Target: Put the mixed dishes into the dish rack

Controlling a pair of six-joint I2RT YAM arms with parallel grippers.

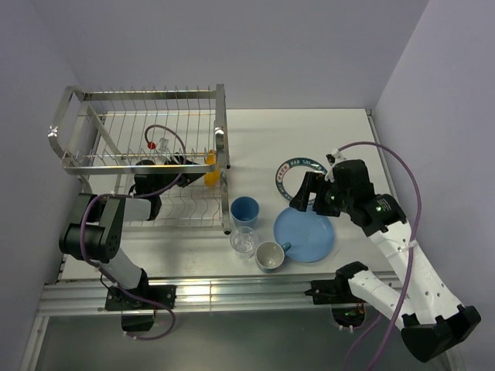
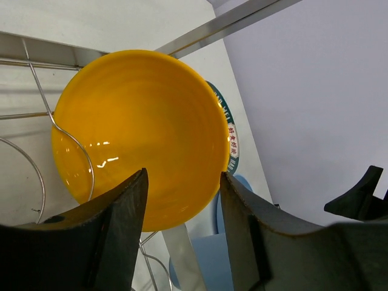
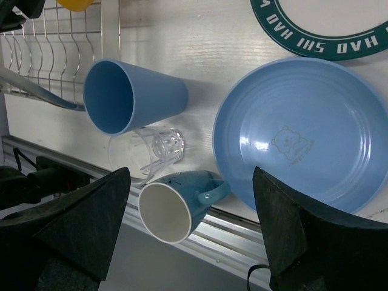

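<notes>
Robot lab, bare walls (image 1: 309, 46), bolted arms (image 1: 404, 264)

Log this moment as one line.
left gripper: open, at small yellow-orange bowl in chrome wire dish rack | right gripper: open, near large blue plate

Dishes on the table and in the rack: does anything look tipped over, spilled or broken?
Nothing stands out. The yellow bowl stands on edge in the dish rack, as racked dishes do. The blue tumbler, clear glass and mug stand upright on the table; the blue plate and patterned plate lie flat. No spill or crack shows.
</notes>
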